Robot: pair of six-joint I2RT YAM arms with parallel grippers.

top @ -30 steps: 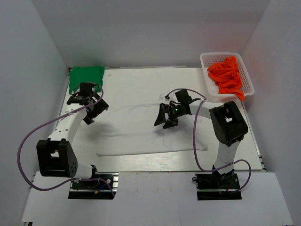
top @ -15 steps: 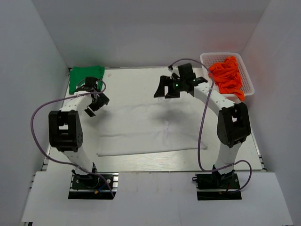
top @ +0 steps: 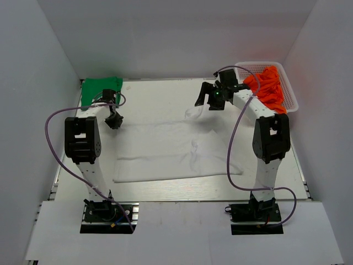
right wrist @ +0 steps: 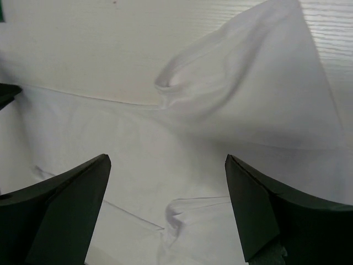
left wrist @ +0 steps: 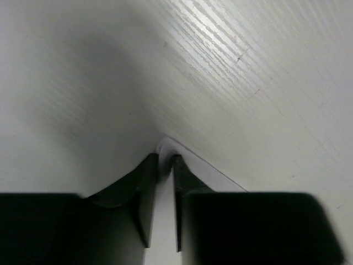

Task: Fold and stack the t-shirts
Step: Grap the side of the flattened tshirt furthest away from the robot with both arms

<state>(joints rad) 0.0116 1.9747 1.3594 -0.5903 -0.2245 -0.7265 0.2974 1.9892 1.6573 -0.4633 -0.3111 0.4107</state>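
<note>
Noted white shirt [top: 165, 157] spread mid-table, long axis left to right, near hem flat along the table's near side. At its far edge, found left gripper [left wrist: 165, 161] pressed together on the far-left corner. Found right gripper [right wrist: 166, 159] spread wide and holding nothing, the rumpled far-right corner standing in a peak just ahead of its fingers, so judged right arm nearer for the coming pinch, with green shirt [top: 100, 88] lying folded farther back, just behind the left gripper.
</note>
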